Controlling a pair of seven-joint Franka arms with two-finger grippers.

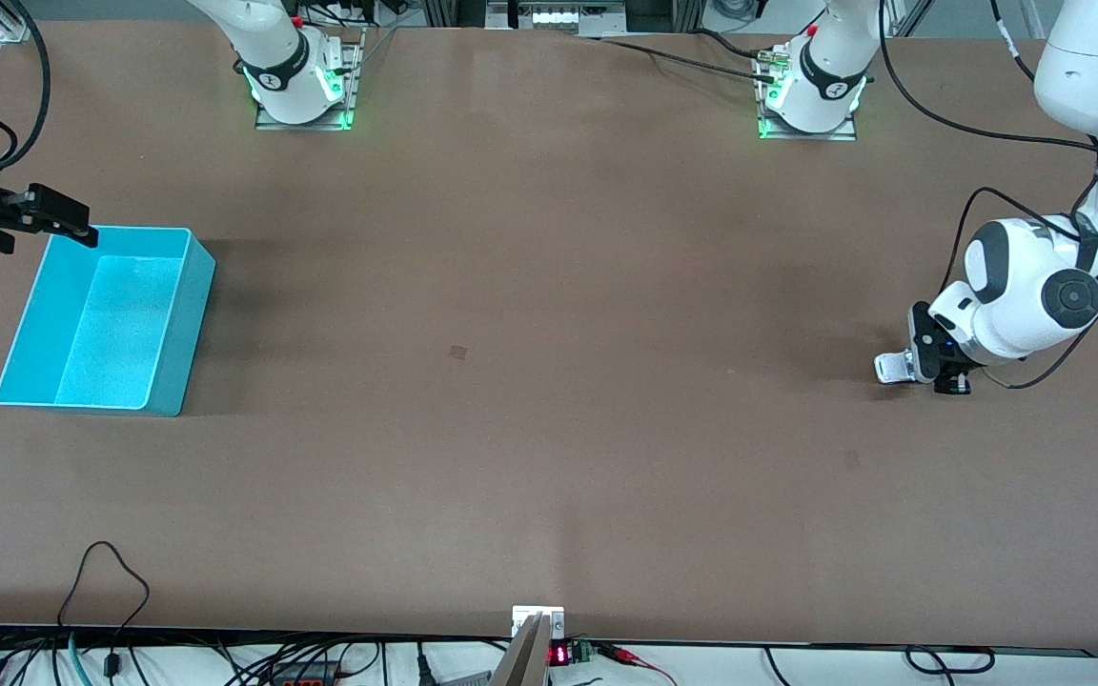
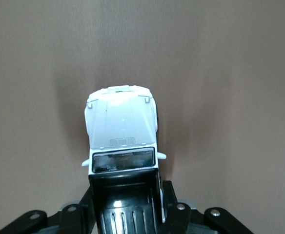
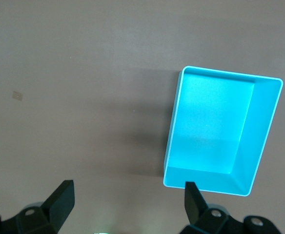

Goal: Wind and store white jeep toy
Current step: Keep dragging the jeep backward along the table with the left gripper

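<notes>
White jeep toy (image 2: 123, 146) pinched at its black ribbed rear roof between the fingers of the left pincer (image 2: 127, 204), hood pointing away from the wrist, low at the worktop (image 1: 549, 381) toward the left arm's end; in the front view only a bit of white (image 1: 892, 367) shows beside the pincer (image 1: 930, 367). Cannot tell whether the wheels touch the surface or hang just above it.

Right pincer (image 3: 128, 200) spread wide and holding nothing, hovering over the corner of the turquoise bin (image 1: 101, 319) at the right arm's end, waiting; seen in the front view as dark fingers (image 1: 58, 214) above the bin's rim. Bin empty, well apart from the toy, almost the whole worktop between them.

Risks, as judged from here:
- Grip narrow and set only on the rear roof: pressing down and dragging back to wind could twist the toy in the fingers or pop it out.
- Too little downward pressure: wheels skid, spring stays slack.
- Wound spring plus an early release: toy shoots across the bare worktop, perhaps off its edge.
- Long carry or handover to the bin: a small, smooth body may slip, and a tiny toy dropped at the rim could bounce outside.
- Both arms meeting near the bin: collision possible.
</notes>
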